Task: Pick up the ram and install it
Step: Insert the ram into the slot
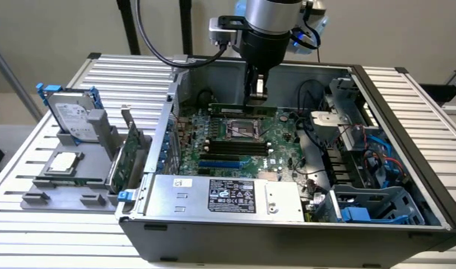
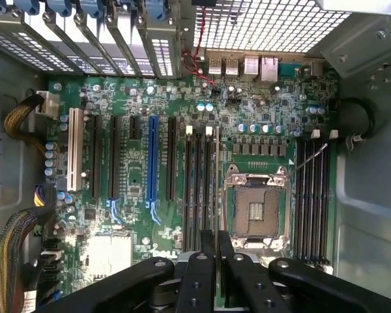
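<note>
The ram (image 1: 241,108) hangs level inside the open computer case (image 1: 407,168), over the far edge of the motherboard (image 1: 284,134) and just behind the empty CPU socket (image 1: 241,129) as the exterior view shows it. The tool (image 1: 256,97) comes straight down on the middle of its upper edge. In the wrist view the ram (image 2: 216,267) appears edge-on as a thin strip between the two black fingers (image 2: 199,280), which are closed against it from both sides, so the tool (image 2: 217,242) is clamped on the stick. Its lower edge touches no slot. Under it in the wrist view lie the black memory slots (image 2: 199,189) beside the CPU socket (image 2: 257,208), with a second group of slots (image 2: 311,195) on the socket's other side. Nearer the exterior camera, the grey power supply (image 1: 220,193) lies along the case's front edge. Outside the case, on the exterior view's left, a grey holder (image 1: 78,185) on the slatted tabletop (image 1: 123,67) carries a hard drive (image 1: 69,115), a processor (image 1: 64,162) and an upright green expansion card (image 1: 127,159).
</note>
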Controlling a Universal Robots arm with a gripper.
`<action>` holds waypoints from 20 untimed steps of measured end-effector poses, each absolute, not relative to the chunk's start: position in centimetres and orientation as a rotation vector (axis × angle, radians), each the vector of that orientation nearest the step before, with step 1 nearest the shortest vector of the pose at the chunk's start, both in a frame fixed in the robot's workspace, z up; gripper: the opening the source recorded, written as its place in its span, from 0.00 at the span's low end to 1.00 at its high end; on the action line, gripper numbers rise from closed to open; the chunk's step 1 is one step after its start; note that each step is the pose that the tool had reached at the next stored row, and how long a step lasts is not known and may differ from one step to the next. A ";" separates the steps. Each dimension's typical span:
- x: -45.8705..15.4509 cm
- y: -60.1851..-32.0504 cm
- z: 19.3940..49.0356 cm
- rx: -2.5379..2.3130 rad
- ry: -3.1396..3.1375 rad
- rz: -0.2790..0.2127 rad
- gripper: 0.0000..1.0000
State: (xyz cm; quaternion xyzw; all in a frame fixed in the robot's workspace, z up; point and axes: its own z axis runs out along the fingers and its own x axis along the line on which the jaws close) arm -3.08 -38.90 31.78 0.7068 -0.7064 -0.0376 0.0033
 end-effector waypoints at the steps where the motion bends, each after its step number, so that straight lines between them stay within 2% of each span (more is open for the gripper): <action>1: -3.1 -38.9 31.8 2.216 -2.215 -0.118 0.00; 8: -3.1 -38.9 31.8 2.216 -2.215 -0.118 0.00; 20: -3.1 -38.9 29.6 2.214 -2.216 -0.117 0.00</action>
